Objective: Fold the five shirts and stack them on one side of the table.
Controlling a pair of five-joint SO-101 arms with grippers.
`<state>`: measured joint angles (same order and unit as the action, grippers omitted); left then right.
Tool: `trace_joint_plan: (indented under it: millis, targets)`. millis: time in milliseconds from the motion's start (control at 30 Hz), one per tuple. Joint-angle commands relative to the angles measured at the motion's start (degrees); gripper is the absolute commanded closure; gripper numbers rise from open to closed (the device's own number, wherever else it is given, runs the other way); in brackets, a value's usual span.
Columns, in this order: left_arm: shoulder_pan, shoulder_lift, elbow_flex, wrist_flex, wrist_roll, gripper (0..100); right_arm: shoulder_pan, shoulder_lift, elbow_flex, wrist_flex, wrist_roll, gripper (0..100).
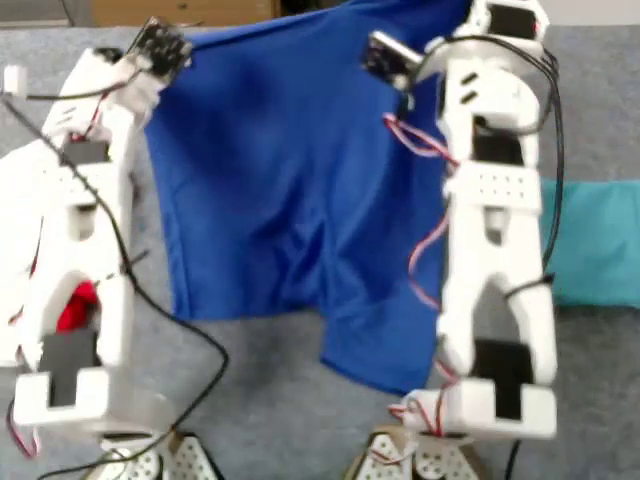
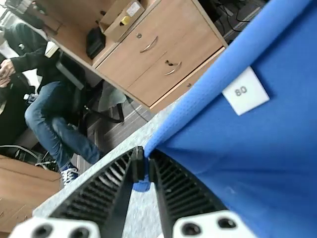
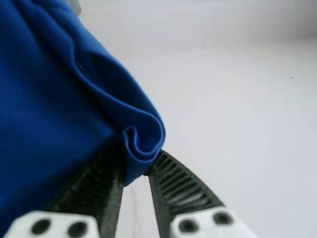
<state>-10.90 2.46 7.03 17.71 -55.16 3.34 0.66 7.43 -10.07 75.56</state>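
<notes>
A blue shirt (image 1: pixel 290 190) hangs stretched between both arms over the grey table (image 1: pixel 270 400), its lower part and one sleeve draping down onto the surface. My left gripper (image 2: pixel 141 166) is shut on a corner of the blue shirt (image 2: pixel 247 148), which carries a small white tag (image 2: pixel 245 91). My right gripper (image 3: pixel 136 166) is shut on a folded edge of the blue shirt (image 3: pixel 49 114). In the high view the left arm (image 1: pixel 85 230) stands at the shirt's left edge and the right arm (image 1: pixel 495 220) at its right edge, both raised toward the far side.
A teal shirt (image 1: pixel 595 245) lies folded at the table's right edge, beside the right arm. Something red (image 1: pixel 78 305) shows under the left arm. Wooden drawers (image 2: pixel 158 54) and a seated person stand beyond the table's far edge.
</notes>
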Motion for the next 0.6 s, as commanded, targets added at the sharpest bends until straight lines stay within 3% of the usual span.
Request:
trace_joint_plan:
  millis: [0, 567]
  targets:
    - [0.18, 4.44, -9.67, -0.88, 0.35, 98, 3.03, 4.0, -8.22, -1.85, 1.05, 99.6]
    - [7.91, 18.15, -27.78, -1.32, -4.13, 98, 4.7, 7.25, -11.03, -1.58, 1.14, 99.6]
